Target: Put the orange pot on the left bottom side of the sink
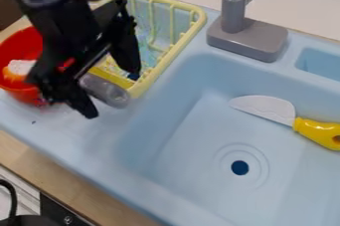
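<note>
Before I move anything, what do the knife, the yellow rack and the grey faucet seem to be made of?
Knife: probably plastic; dull pale blade, smooth yellow handle with slight shine. Yellow rack: likely moulded plastic, satin, with thick rounded edges. Grey faucet: matte, without metallic reflections, so perhaps plastic, though painted metal is possible.

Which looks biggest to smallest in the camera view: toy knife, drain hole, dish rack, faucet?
1. Dish rack
2. Faucet and toy knife: too close to rank, since the picture's edges cut off both
3. Drain hole
</note>
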